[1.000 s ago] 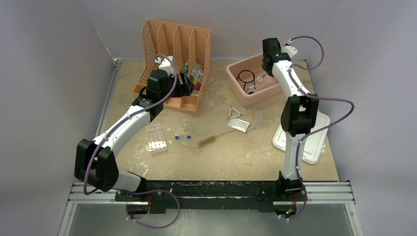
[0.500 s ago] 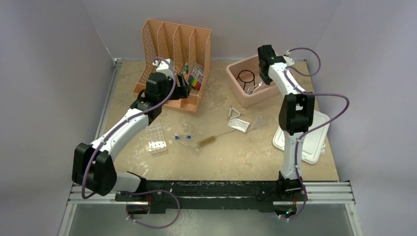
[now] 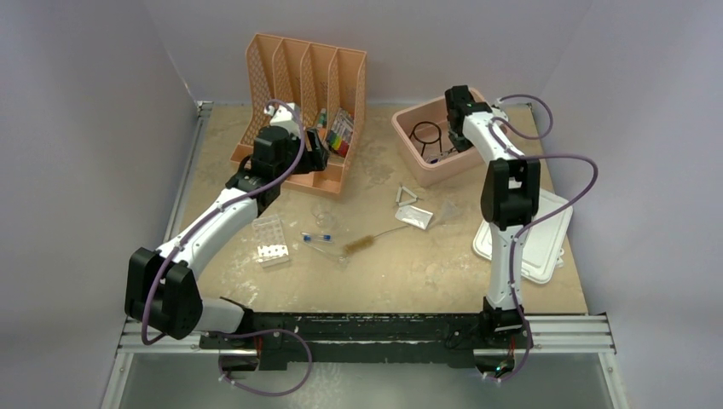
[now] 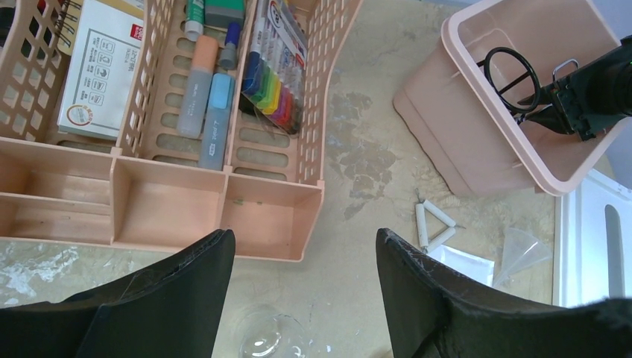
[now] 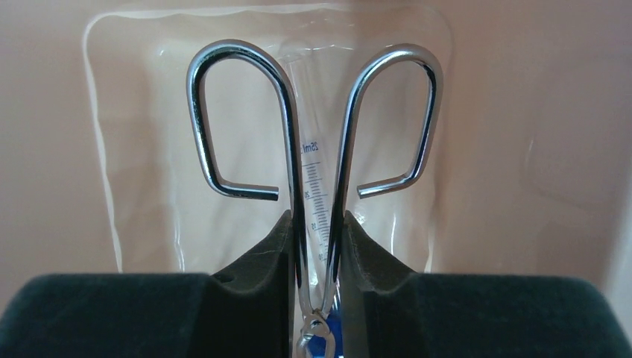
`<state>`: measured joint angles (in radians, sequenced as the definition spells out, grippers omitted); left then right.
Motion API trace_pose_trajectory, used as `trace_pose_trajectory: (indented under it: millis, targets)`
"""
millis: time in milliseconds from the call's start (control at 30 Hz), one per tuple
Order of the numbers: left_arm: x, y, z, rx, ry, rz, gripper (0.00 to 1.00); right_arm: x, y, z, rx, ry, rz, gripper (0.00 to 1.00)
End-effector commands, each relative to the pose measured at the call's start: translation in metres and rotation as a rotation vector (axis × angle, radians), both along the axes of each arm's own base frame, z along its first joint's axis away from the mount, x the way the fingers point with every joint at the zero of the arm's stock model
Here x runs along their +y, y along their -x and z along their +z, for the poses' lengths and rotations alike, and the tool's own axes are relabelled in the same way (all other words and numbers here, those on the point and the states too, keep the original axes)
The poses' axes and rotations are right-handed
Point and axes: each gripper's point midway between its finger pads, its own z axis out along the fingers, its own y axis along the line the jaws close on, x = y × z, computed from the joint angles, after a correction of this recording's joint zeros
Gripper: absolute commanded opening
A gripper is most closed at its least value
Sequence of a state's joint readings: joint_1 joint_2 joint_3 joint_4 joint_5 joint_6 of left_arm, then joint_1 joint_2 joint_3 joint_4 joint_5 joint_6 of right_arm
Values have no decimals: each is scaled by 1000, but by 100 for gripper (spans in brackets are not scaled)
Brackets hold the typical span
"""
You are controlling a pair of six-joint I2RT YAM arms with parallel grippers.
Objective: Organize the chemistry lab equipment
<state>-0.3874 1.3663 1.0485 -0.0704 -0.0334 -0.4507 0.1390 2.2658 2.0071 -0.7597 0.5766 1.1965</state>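
My right gripper point(image 5: 315, 220) is shut on the metal tongs point(image 5: 292, 142), its fingers point(image 5: 261, 265) squeezing the two shafts below the looped handles. It hangs low inside the pink tub point(image 3: 426, 170), next to the black wire ring point(image 3: 425, 132). Under the tongs lies a graduated, blue-capped tube point(image 5: 314, 175). My left gripper point(image 4: 302, 235) is open and empty above the table, in front of the peach organizer point(image 4: 171, 201). On the table lie the white tube rack point(image 3: 269, 239), blue-capped tubes point(image 3: 320, 239), the bristle brush point(image 3: 362, 244), the wire triangle point(image 3: 408, 197) and the clear funnel point(image 3: 449, 210).
A clear glass dish point(image 4: 261, 339) sits just below my left gripper. A small plastic bag point(image 3: 415, 217) lies by the triangle. The tub's white lid point(image 3: 533, 243) lies at the right edge. The organizer holds markers and a booklet.
My right gripper has moved down into the pink tub with the tongs. My left gripper has pulled back a little from the organizer.
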Motion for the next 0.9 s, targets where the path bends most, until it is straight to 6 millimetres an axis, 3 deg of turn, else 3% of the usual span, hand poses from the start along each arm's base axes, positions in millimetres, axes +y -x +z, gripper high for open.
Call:
trace_pose_trajectory:
  millis: [0, 167, 333, 667, 867]
  targets:
    - [6, -4, 12, -47, -19, 13, 69, 2, 2, 4, -23, -22, -40, 24]
    - [3, -2, 22, -67, -15, -15, 69, -2, 8, 8, -18, -5, -63, 39]
    - [5, -3, 20, -64, -32, -10, 69, -11, 9, 26, -48, 35, -83, 53]
    - [5, -4, 25, -70, -35, -10, 69, -14, 9, 100, -202, 71, -15, 58]
    - [5, -4, 28, -74, -34, -10, 69, 1, 12, 145, -246, 92, 232, 61]
